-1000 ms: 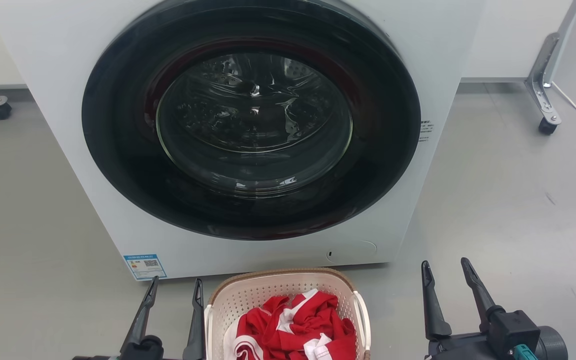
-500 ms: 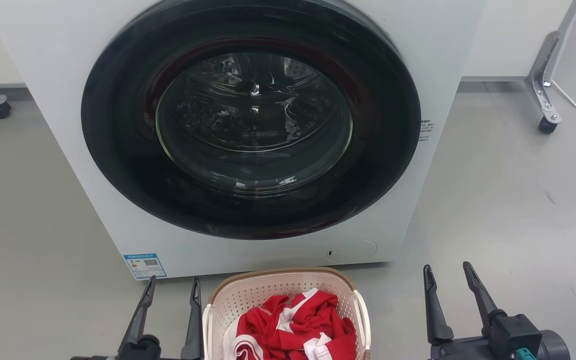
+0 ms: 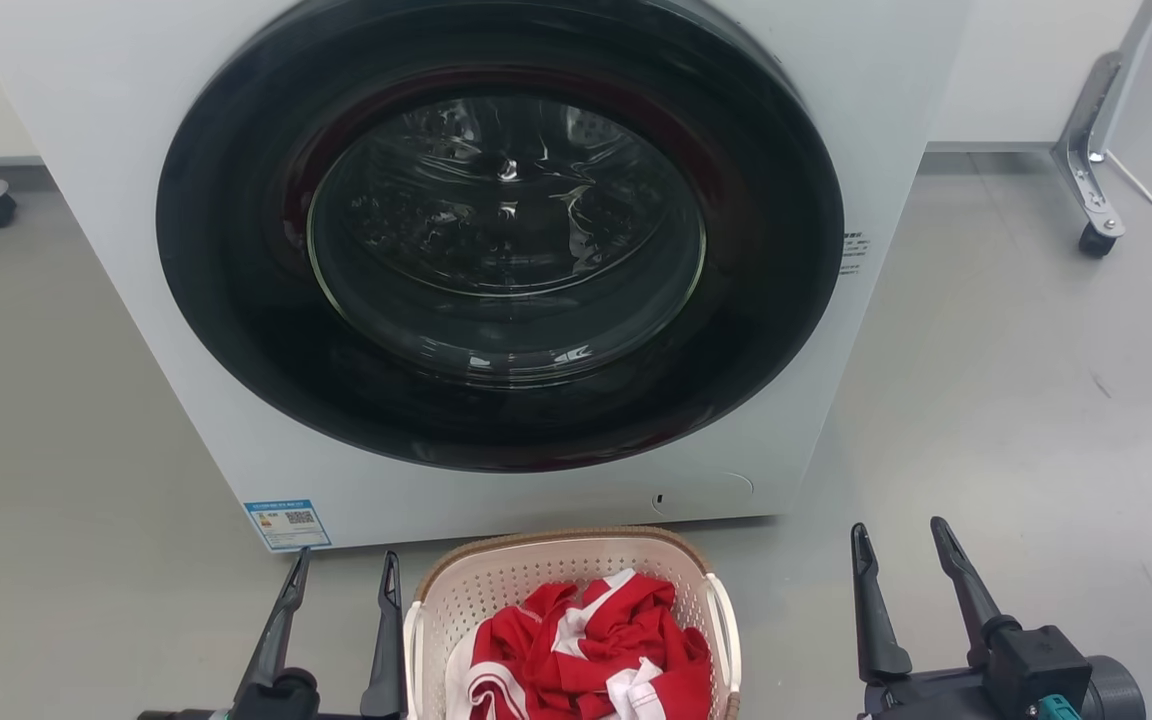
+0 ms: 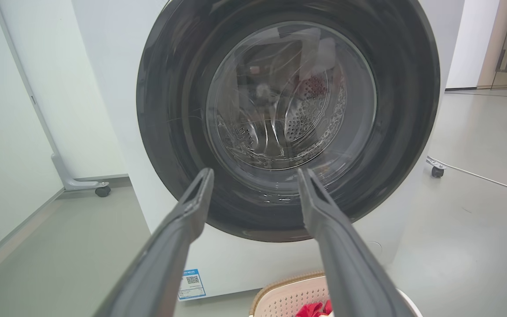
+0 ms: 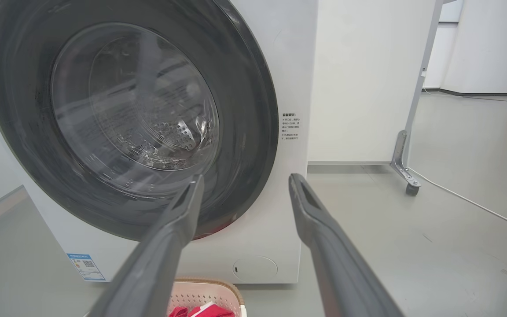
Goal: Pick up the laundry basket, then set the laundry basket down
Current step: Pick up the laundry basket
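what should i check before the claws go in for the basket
1. Left claw open: ok, fingers spread, nothing between them.
2. Right claw open: ok, fingers spread and empty.
3. Basket between the two claws: ok, it sits just in front of the washer.
4. Claws evenly spaced from the basket: not ok, the left one is close beside it and the right one stands well off to the side.
5. Washer door shut, out of the lift path: ok.
6. Clothes all inside the basket: cannot tell, its near end is cut off at the head view's bottom edge.
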`<state>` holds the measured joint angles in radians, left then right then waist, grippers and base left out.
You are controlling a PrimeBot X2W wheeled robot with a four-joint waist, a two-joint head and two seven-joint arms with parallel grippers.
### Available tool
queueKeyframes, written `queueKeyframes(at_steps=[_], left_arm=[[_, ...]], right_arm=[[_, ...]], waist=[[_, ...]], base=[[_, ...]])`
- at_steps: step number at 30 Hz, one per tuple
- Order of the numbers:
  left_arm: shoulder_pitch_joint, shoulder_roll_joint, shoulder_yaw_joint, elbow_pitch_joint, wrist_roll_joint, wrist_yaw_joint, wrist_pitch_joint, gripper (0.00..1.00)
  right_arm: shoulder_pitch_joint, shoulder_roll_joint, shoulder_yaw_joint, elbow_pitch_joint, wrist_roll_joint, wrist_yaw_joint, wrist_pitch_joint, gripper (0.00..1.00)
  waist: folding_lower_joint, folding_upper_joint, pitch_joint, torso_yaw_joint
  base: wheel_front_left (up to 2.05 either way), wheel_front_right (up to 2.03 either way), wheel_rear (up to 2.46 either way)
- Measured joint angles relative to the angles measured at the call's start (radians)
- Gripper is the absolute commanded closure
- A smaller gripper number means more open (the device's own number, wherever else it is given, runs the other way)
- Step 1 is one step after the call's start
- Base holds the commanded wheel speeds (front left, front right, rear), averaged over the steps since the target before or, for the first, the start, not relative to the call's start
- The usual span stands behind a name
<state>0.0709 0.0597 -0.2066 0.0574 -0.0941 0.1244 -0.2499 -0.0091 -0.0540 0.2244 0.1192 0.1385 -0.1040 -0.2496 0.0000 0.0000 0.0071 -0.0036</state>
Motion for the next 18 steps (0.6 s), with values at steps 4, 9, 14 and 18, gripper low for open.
queueKeyframes(at_steps=[4,9,14,18], left_arm=[[0.001,0.000,0.001,-0.014,0.000,0.000,0.000,0.00],[-0.002,-0.001,0.002,-0.017,0.000,0.000,0.000,0.00],[-0.028,-0.001,0.004,-0.008,-0.011,0.000,0.000,0.00],[-0.084,-0.003,0.002,0.020,-0.013,-0.001,0.000,0.00]], right_arm=[[0.001,0.001,0.000,-0.016,0.000,0.002,0.000,0.00],[-0.004,0.001,-0.001,-0.018,0.000,0.008,0.000,0.00],[-0.057,0.001,-0.004,-0.004,0.000,0.018,-0.003,0.00],[-0.104,0.001,-0.015,0.029,0.000,0.027,-0.004,0.00]], waist=[[0.0000,0.0000,0.017,0.000],[0.0000,0.0000,0.054,-0.001],[0.0000,0.0000,0.107,-0.003],[0.0001,0.0000,0.158,-0.004]], base=[[0.00,0.00,0.00],[0.00,0.00,0.00],[0.00,0.00,0.00],[0.00,0.00,0.00]])
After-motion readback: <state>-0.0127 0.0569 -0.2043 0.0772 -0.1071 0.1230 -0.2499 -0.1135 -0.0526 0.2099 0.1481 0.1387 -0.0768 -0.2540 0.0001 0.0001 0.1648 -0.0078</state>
